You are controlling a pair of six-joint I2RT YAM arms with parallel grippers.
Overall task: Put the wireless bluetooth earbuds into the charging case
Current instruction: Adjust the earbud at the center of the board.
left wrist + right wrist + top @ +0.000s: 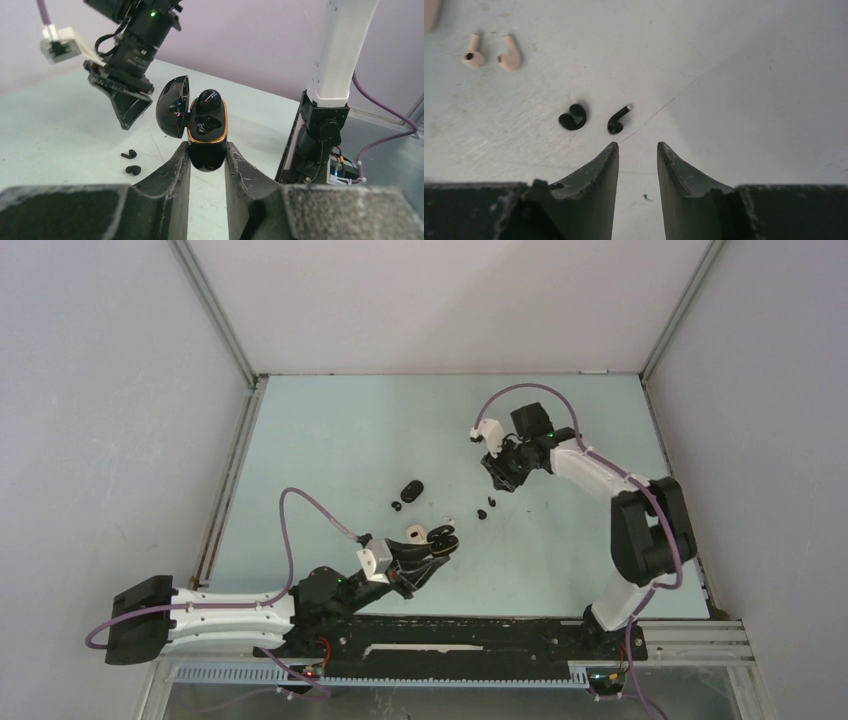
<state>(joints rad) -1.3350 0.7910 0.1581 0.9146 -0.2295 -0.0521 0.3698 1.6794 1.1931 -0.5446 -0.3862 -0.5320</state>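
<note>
Earbud (207, 101), black, seated in upper slot of open gold-rimmed black charging case (205, 127); left tool (207, 149) clamps case upright by its base. Loose on bench (749, 75): two cream earbuds (474, 54), two black earbuds (572, 117) just ahead of right tool (637, 146), jaws apart, holding nothing.

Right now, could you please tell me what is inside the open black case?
One black earbud seems seated in the upper socket of the case; the lower socket looks empty. The left end effector covers its lower sides.
</note>
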